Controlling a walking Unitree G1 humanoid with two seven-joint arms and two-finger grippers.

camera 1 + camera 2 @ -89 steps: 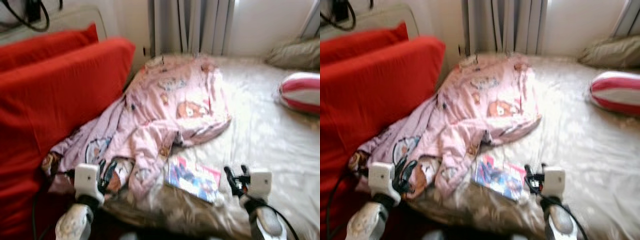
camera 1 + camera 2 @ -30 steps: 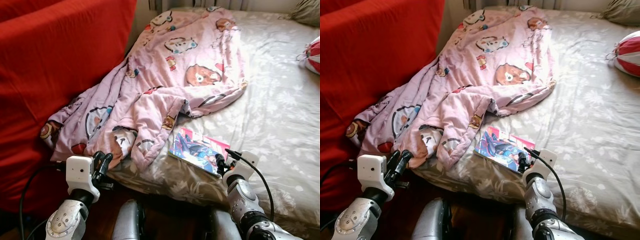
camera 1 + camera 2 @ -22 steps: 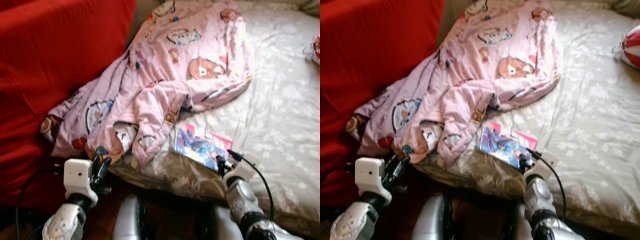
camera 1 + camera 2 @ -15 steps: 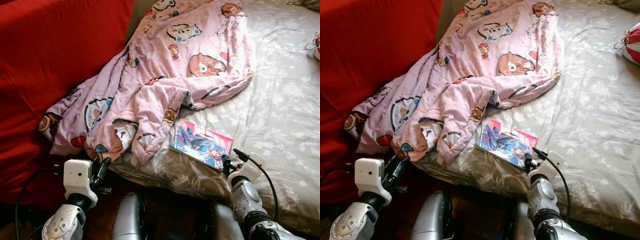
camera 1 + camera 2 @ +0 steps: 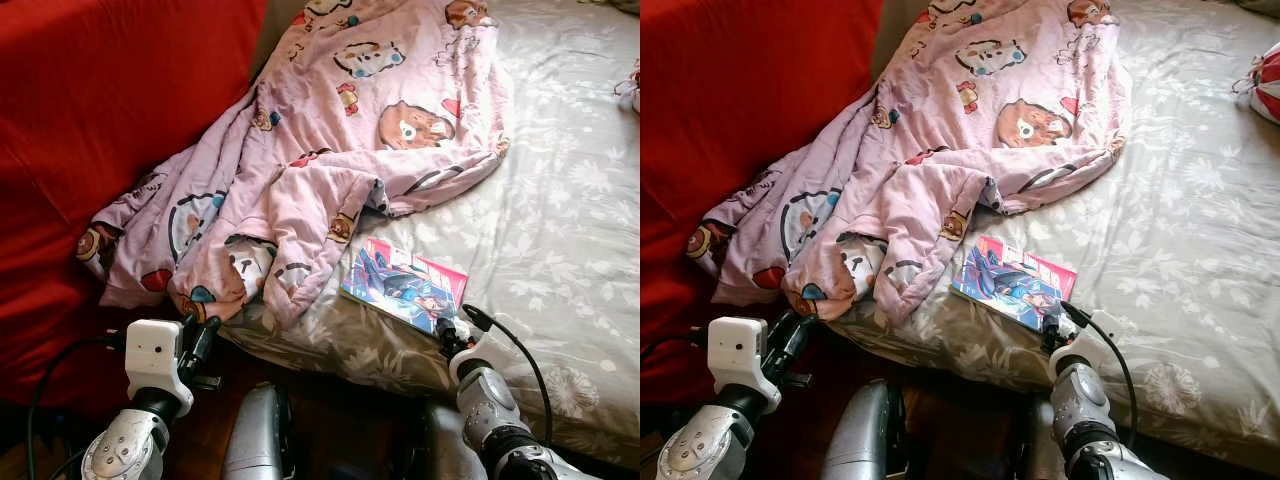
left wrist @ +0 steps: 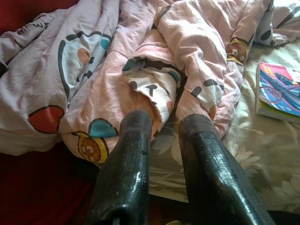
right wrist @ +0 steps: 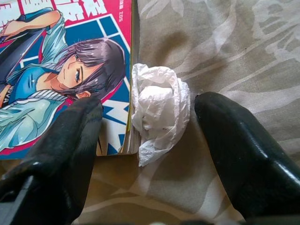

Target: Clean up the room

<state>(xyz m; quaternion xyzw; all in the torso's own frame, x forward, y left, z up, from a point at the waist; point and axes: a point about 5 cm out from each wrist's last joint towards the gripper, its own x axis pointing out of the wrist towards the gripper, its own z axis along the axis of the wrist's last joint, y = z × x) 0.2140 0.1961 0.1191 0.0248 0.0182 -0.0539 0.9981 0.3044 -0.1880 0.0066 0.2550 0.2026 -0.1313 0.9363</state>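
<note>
On the bed (image 5: 570, 230), a crumpled tissue (image 7: 159, 110) lies touching the edge of the comic (image 5: 403, 284). The right tool (image 7: 147, 136) is spread open around the tissue, one finger over the comic. The left tool (image 6: 161, 154), fingers slightly parted, empty, points at the pink blanket (image 5: 330, 150) beside the comic.
</note>
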